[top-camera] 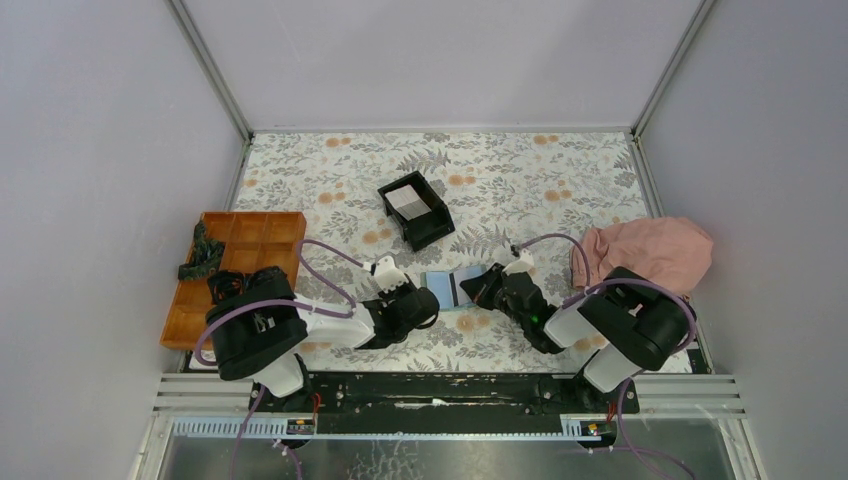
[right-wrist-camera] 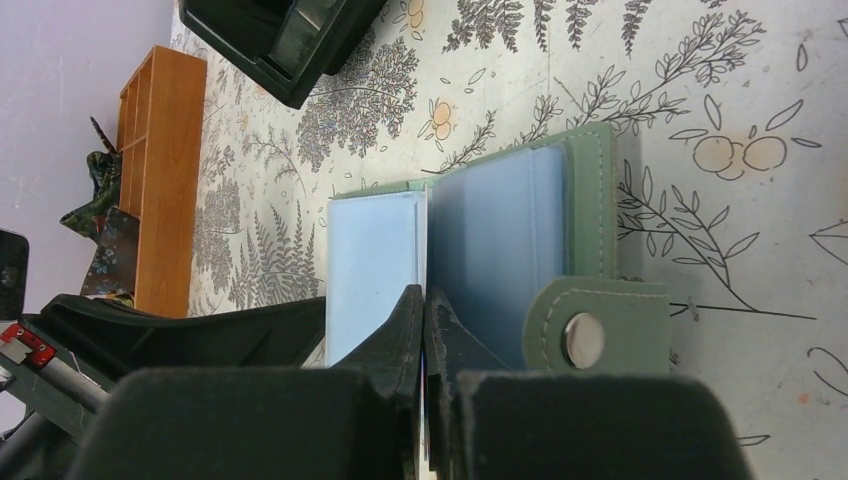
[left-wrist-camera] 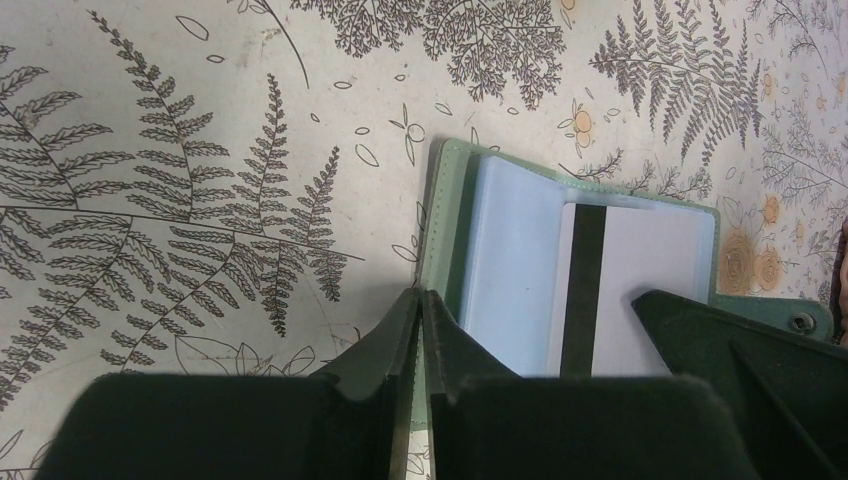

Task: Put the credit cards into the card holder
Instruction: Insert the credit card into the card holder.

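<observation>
Card holder [top-camera: 450,288] is lying open on the floral table [top-camera: 540,180], between the two grippers, near the front-centre.

Left gripper [left-wrist-camera: 421,300] is clamping the holder's green cover [left-wrist-camera: 437,200] at its outer edge. The jaws are nearly touching, with the green strip running between them.

One credit card [left-wrist-camera: 640,270] is held in the right gripper over the pale blue inside face, black stripe facing up. Its lower part is disappearing behind the gripper bodies in the left wrist view.

Right gripper [right-wrist-camera: 424,300] is sitting at the holder's fold with its fingers pressed fully together. The light blue leaf is showing on one side of them and the darker blue pocket [right-wrist-camera: 500,250] on the other. The card is being pinched there. The snap tab [right-wrist-camera: 600,335] is lying flat just beside the right finger.

Black box [top-camera: 435,230] is standing well behind the holder, with another pale card [top-camera: 407,200] lying inside it.

Orange tray [top-camera: 255,235] is sitting at far left and pink cloth [top-camera: 650,250] at far right, both apart from the work.
</observation>
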Available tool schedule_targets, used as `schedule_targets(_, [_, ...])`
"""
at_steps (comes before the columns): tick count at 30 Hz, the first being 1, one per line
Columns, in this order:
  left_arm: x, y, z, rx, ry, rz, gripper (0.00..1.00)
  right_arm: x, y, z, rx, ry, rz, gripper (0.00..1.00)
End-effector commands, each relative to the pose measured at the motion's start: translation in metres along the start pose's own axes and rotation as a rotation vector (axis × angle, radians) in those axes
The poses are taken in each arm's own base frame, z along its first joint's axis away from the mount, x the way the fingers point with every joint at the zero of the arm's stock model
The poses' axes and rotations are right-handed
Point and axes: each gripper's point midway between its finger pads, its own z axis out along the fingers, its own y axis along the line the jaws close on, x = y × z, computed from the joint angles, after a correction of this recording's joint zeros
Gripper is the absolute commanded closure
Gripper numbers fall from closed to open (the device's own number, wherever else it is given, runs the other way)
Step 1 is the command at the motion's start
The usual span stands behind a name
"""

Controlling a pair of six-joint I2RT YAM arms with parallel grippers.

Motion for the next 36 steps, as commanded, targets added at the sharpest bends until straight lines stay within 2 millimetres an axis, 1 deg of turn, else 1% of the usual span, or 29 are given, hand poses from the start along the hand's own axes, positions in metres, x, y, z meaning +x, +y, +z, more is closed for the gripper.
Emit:
schedule_targets(1, [0.054,0.096,-0.015,-0.239,0.240,0.240,0.88,0.001,-0.003,-0.001,-0.011,-0.005,0.015,1.00])
schedule_targets(9, [0.055,0.096,-0.014,-0.240,0.244,0.243,0.88,0.008,-0.009,-0.002,-0.012,0.012,0.032,1.00])
schedule_targets(11, [0.055,0.096,-0.014,-0.242,0.244,0.243,0.88,0.007,-0.007,-0.002,-0.020,0.006,0.037,1.00])
schedule_targets(12, [0.055,0.096,-0.014,-0.242,0.244,0.243,0.88,0.011,-0.014,-0.002,-0.001,0.016,0.037,1.00])
schedule_targets(14, [0.055,0.097,-0.014,-0.244,0.244,0.244,0.88,0.013,-0.018,-0.002,0.009,0.018,0.035,1.00])
schedule_targets(33, [0.060,0.095,-0.012,-0.240,0.256,0.257,0.88,0.027,-0.041,0.001,0.097,0.069,-0.010,1.00])
schedule_targets(36, [0.061,0.093,-0.011,-0.239,0.257,0.262,0.88,0.031,-0.047,0.001,0.130,0.093,-0.032,0.98])
